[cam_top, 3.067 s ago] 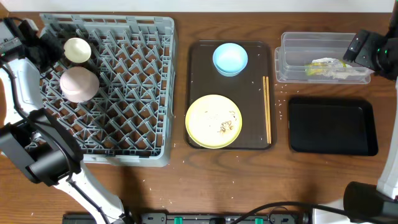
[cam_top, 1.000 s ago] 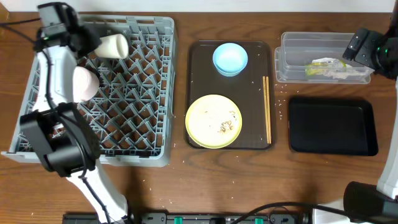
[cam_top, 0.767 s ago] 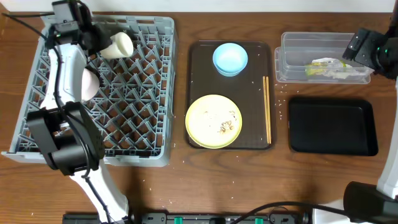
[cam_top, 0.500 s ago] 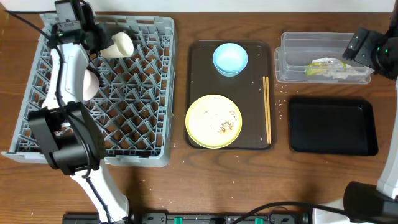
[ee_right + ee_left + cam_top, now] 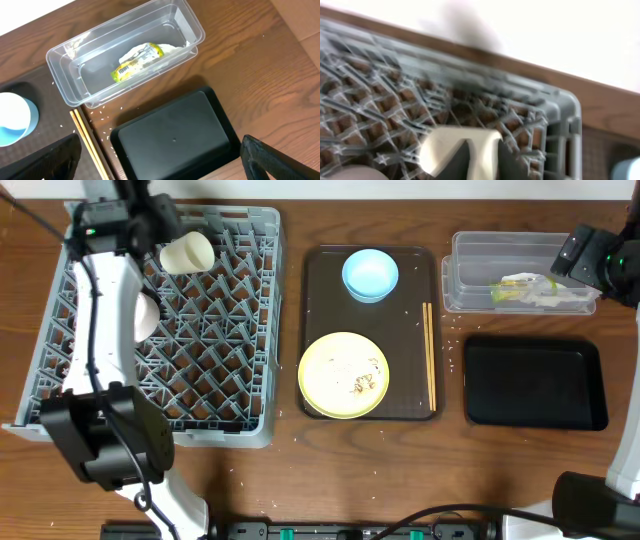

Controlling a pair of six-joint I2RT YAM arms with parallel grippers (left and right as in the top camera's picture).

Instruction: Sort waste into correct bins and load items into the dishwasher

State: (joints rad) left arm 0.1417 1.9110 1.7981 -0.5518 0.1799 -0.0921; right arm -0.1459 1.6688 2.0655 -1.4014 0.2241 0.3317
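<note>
The white cup [image 5: 187, 252] lies on its side among the back pegs of the grey dishwasher rack [image 5: 271, 330]. My left gripper [image 5: 158, 235] is at the cup. In the blurred left wrist view its dark fingers [image 5: 461, 162] straddle the wall of the cup [image 5: 445, 145], and I cannot tell whether they still pinch it. The white bowl [image 5: 147, 317] sits half hidden under the left arm. A light blue bowl [image 5: 370, 273] and a yellow plate [image 5: 344, 375] with rice crumbs [image 5: 362, 383] sit on the brown tray [image 5: 318, 300]. My right gripper [image 5: 588, 258] hangs wide open above the right end of the clear tub.
The clear tub [image 5: 462, 280] holds the yellow-green wrapper [image 5: 137, 60], with a white wad [image 5: 172, 49] against it. Chopsticks [image 5: 430, 355] lie along the brown tray's right side. Loose rice grains [image 5: 97, 117] dot the table between the tub and the black tray [image 5: 535, 383].
The left arm carried the cup from the rack's back left corner rightwards, tipped it onto its side among the back pegs, then drew back a little. The right arm has not moved.
</note>
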